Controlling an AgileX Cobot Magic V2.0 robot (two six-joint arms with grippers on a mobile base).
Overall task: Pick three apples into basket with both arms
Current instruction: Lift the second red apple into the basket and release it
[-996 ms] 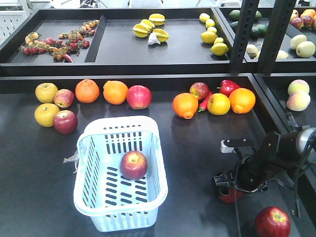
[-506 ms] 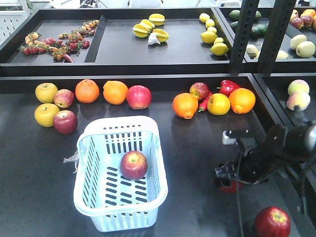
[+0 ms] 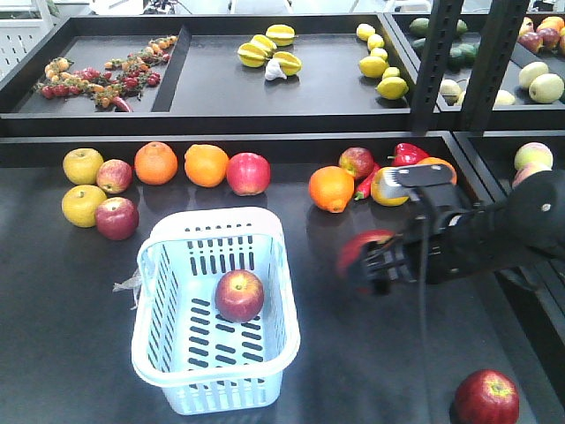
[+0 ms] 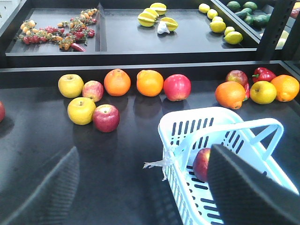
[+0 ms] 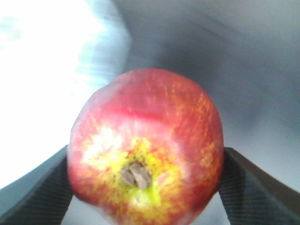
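red with yellow streaks, one apple (image 5: pixel 145 150) is pinched between the jaws of the right arm (image 3: pixel 494 238). the arm holds it over the dark counter (image 3: pixel 53 336), a little to the right of the blue-white basket (image 3: pixel 212 216), not above it yet. a second apple (image 3: pixel 239 295) lies inside the basket on the slotted bottom. a third apple (image 3: pixel 486 397) sits on the counter at the front right, well apart from the basket. the left jaws are spread wide with nothing between their dark pads (image 4: pixel 243 187), and they hang well back from the basket. so one apple of three looks done, one is in the jaws, and one is left to pick. i think the next thing is to bring the held apple over the basket and let go. the oranges (image 3: pixel 156 162) and yellow apples (image 3: pixel 83 165) are not part of the job.
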